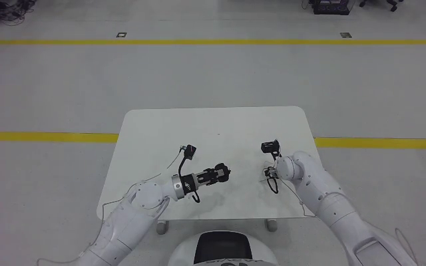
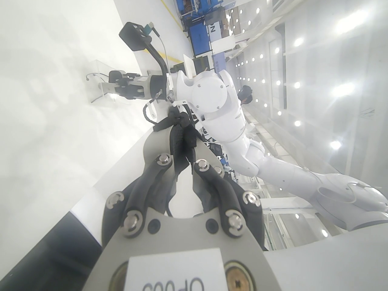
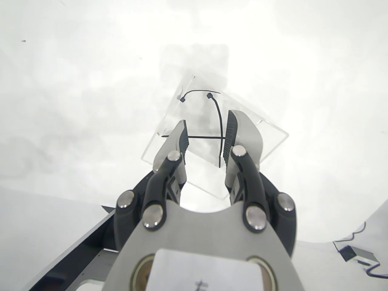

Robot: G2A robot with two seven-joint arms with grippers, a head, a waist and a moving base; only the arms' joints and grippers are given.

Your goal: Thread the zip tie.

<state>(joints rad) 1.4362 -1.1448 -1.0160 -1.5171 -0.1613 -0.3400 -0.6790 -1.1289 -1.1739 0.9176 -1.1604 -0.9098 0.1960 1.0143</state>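
Observation:
Black zip ties (image 3: 219, 122) lie crossed on a small clear plate (image 3: 269, 134) on the white table (image 1: 213, 133); two of their heads show at the plate's far side. My right gripper (image 3: 206, 119) hangs open just above the plate, its fingers on either side of the crossing straps. One strap runs close along a finger pad (image 3: 228, 134); I cannot tell if they touch. My left gripper (image 2: 183, 140) is shut with a black object held at its fingertips, a short way from the right gripper (image 2: 101, 87) and pointing towards it. In the top view the left gripper (image 1: 225, 173) points towards the right gripper (image 1: 269, 173), which points down, near the table's front.
The table's far half and left side are bare. The front table edge (image 2: 121, 155) runs just below my left gripper. A black camera mount (image 2: 135, 36) sticks up from the right wrist.

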